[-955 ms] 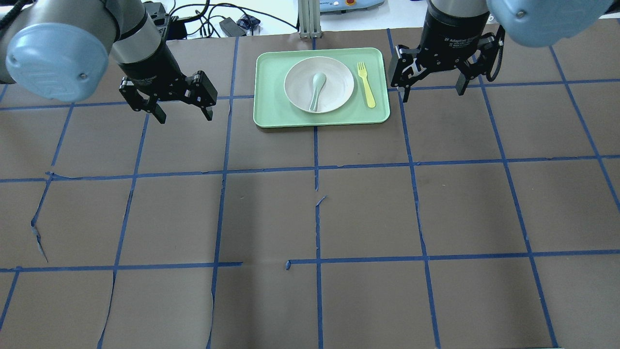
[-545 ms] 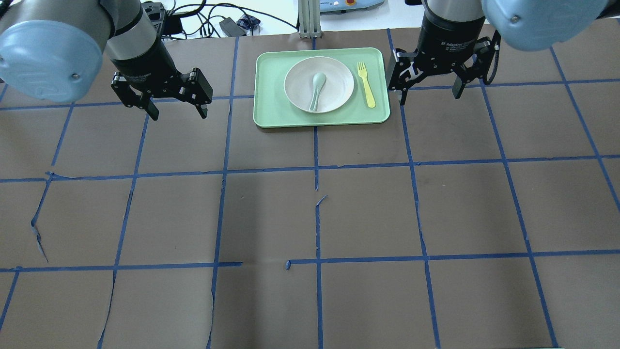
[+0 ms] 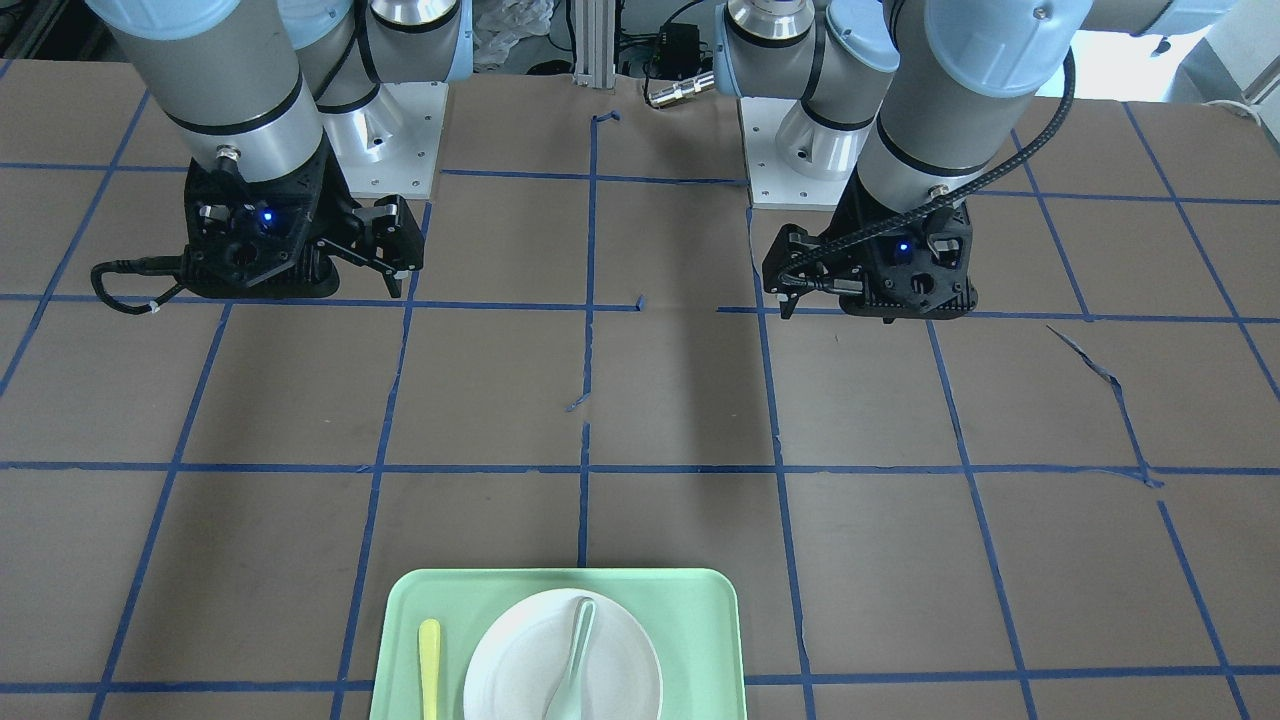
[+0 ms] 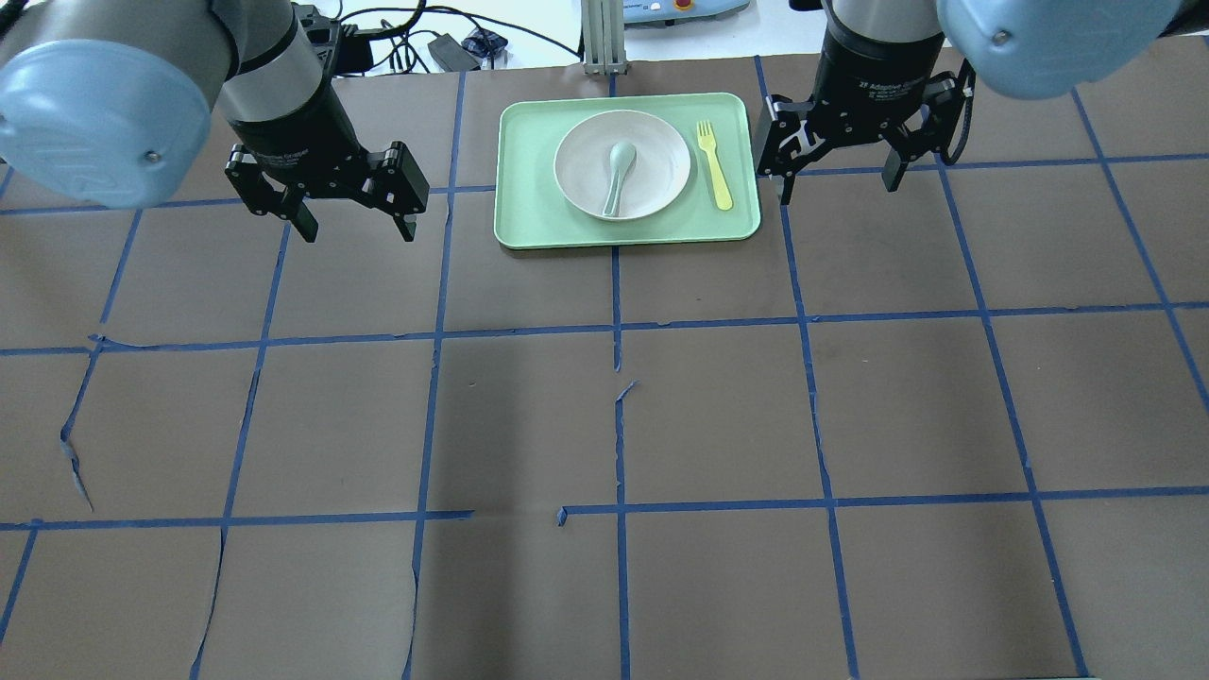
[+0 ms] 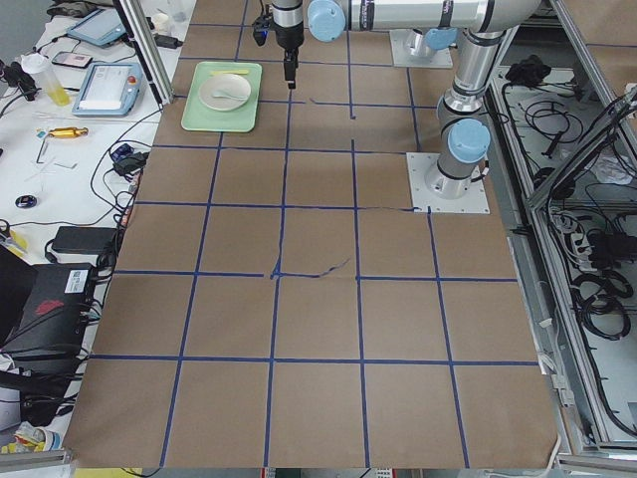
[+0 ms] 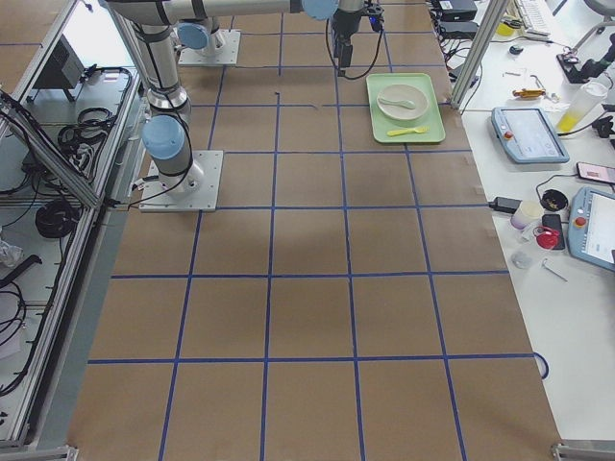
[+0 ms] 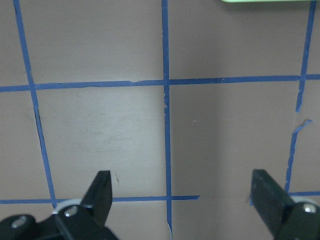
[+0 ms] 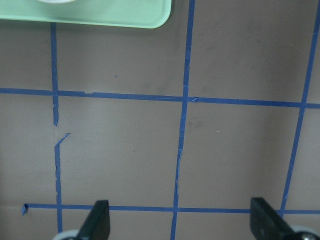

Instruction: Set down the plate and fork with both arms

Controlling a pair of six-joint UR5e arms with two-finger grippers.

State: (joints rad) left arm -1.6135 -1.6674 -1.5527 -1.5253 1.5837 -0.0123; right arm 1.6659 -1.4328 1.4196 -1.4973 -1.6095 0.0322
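Note:
The off-white plate (image 4: pixel 661 161) lies on a light-green tray (image 4: pixel 529 227) at the far middle of the table, with a pale grey-green spoon (image 4: pixel 616 175) in it. The yellow fork (image 4: pixel 714 165) lies on the tray right of the plate, tines pointing away. My left gripper (image 4: pixel 359 229) is open and empty above the table, left of the tray. My right gripper (image 4: pixel 837 187) is open and empty, just right of the tray. The left wrist view shows open fingers (image 7: pixel 100 190) over bare table. The right wrist view shows the tray's corner (image 8: pixel 100 17).
The table is brown paper with a blue tape grid, torn in places (image 4: pixel 76 463). Cables and a power brick (image 4: pixel 453 49) lie beyond the far edge. A metal post (image 4: pixel 604 38) stands behind the tray. Side benches hold tablets and tools (image 6: pixel 524 134).
My left gripper drifted left and back, then came a little right toward the tray. My right gripper shifted slightly, then held still. Both stayed open. Plate, spoon and fork have not moved.

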